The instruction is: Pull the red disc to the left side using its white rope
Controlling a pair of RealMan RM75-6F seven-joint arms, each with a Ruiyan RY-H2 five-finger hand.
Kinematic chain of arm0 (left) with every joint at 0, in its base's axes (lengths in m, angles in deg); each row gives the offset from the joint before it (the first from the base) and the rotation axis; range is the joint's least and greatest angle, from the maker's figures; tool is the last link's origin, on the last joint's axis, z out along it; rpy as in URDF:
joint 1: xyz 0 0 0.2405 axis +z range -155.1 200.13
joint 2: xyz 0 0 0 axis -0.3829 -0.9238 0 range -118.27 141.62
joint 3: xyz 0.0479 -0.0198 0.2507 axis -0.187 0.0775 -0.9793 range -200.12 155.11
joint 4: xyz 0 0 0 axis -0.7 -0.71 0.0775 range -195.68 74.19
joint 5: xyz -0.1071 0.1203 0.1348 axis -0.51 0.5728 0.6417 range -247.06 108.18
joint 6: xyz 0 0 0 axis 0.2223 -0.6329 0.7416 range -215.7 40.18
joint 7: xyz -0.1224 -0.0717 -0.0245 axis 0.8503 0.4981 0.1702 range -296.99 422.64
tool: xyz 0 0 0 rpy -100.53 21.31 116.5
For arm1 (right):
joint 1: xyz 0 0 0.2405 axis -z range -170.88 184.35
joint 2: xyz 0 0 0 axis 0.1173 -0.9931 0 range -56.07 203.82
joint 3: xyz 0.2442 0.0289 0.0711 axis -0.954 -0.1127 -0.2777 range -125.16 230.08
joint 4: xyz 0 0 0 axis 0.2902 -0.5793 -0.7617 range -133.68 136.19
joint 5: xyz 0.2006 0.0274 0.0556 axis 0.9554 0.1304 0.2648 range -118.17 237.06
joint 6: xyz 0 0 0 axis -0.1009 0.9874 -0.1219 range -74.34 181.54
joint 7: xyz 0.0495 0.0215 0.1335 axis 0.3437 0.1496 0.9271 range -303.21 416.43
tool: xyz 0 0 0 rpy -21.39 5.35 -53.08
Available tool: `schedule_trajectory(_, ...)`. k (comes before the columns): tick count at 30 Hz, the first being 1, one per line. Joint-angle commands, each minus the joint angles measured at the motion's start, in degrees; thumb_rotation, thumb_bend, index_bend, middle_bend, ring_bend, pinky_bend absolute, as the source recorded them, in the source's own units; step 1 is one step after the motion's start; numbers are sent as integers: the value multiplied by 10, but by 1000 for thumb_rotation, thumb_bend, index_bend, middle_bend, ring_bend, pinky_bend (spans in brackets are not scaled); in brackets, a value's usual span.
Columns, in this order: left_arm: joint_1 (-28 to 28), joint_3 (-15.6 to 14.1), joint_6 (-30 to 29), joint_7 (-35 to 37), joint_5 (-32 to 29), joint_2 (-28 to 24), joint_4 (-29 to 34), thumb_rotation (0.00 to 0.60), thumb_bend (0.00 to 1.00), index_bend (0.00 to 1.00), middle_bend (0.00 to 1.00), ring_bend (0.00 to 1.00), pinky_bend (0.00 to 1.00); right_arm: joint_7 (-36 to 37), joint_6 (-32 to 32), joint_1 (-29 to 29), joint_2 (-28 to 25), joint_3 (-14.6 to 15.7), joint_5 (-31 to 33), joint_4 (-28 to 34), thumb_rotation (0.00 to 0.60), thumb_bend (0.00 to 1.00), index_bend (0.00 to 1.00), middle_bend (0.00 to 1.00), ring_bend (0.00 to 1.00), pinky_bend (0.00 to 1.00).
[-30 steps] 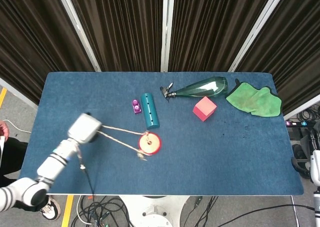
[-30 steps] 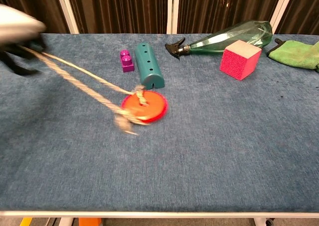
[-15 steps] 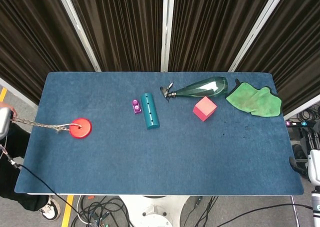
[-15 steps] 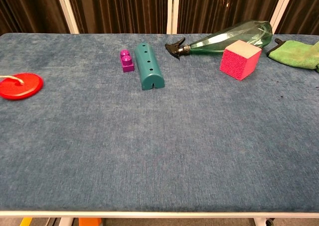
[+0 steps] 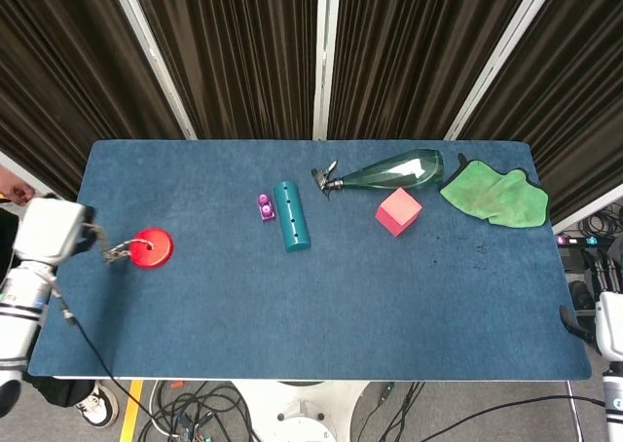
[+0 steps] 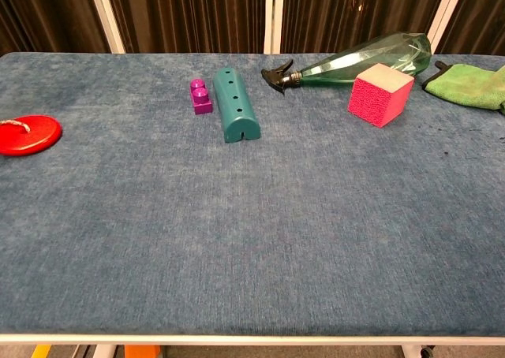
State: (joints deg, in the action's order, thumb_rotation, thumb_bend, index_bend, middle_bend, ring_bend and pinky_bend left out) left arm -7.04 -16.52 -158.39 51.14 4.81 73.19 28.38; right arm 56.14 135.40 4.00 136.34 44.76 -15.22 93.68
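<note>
We find the red disc (image 5: 152,248) lying flat near the left edge of the blue table (image 5: 341,306), well apart from the teal block (image 5: 290,215) and the purple brick (image 5: 266,206) at mid-table. Its white rope (image 5: 112,251) runs a short way leftward to our left hand (image 5: 51,232), which sits just off the table's left edge. The rope ends at that hand, so we judge it is gripped there, though the fingers themselves are hidden. The pull looks essentially done to us; what may remain is letting go of the rope. Our right hand is just off the table's right edge. The pink cube (image 5: 398,211), spray bottle (image 5: 389,171) and green cloth (image 5: 494,195) lie far right.
</note>
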Motion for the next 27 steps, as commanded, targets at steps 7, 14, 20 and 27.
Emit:
schedule_trajectory(7, -42, -13, 104, -7, -1, 29, -4, 600, 155, 115, 15, 6, 172, 9, -1, 3, -2, 0, 4, -8, 600, 231, 0, 0, 0, 0)
schedule_trajectory(14, 1, -14, 62, 22, -14, -6, 24, 600, 139, 102, 0, 0, 137, 6, -2, 2, -1, 1, 2, -6, 600, 230, 0, 0, 0, 0)
schedule_trajectory(20, 71, -35, -41, 26, 24, -16, 50, 600, 138, 102, 10, 0, 137, 0, 2, 1, -2, 1, -4, 3, 600, 230, 0, 0, 0, 0)
schedule_trajectory(27, 169, -70, -159, 6, 47, 17, 35, 600, 138, 103, 28, 0, 137, -5, 11, 2, -4, 2, -13, 14, 600, 228, 0, 0, 0, 0)
